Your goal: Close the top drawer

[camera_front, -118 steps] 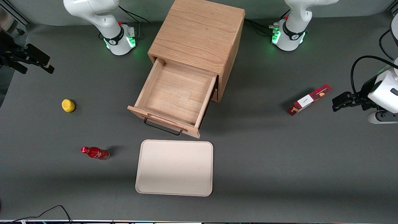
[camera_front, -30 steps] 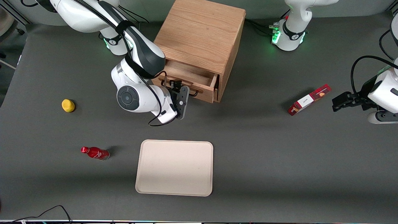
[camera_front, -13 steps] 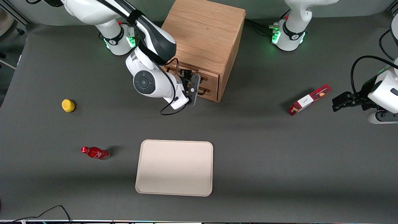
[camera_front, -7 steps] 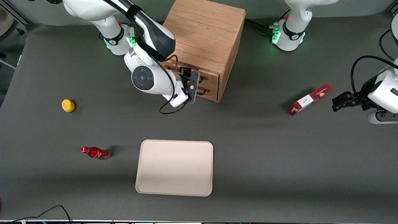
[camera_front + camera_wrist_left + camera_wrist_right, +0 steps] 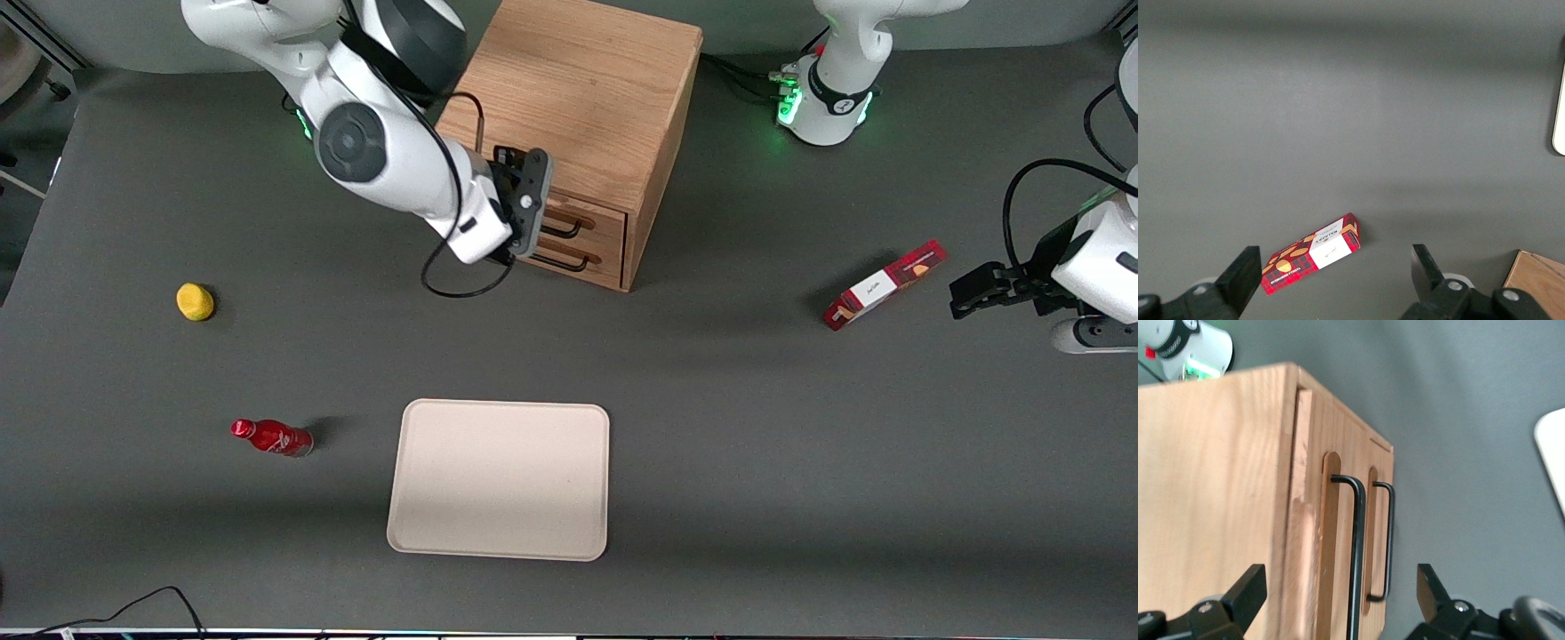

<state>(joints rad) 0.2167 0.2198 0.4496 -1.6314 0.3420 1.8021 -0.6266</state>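
We see a light oak cabinet (image 5: 578, 124) standing at the middle of the table's (image 5: 756, 444) edge farthest from the front camera. Its top drawer (image 5: 582, 227) now sits pushed in, its front flush with the cabinet face, with its black handle (image 5: 1355, 553) just above the lower drawer's handle (image 5: 1386, 540).

Our gripper (image 5: 524, 209) hangs in front of the drawer fronts, raised level with the cabinet's top edge. Its fingers (image 5: 1431, 587) are spread apart and hold nothing; the wrist view shows both handles in the open gap between them.

The risk we judge from here is a snag. The spread fingers are close to the wire handles, so a careless retreat could hook one and drag the drawer back out.

Compared with earlier frames, the drawer went from fully pulled out, to partly open, to shut. Half a second ago our gripper was lower and pressed near the handles; it has since lifted up and away.

A cream tray (image 5: 498, 480) lies near the table's closest edge. A red bottle (image 5: 271, 437) and a yellow lemon (image 5: 195, 301) lie toward the working arm's end, and a red box (image 5: 883, 284) toward the parked arm's.
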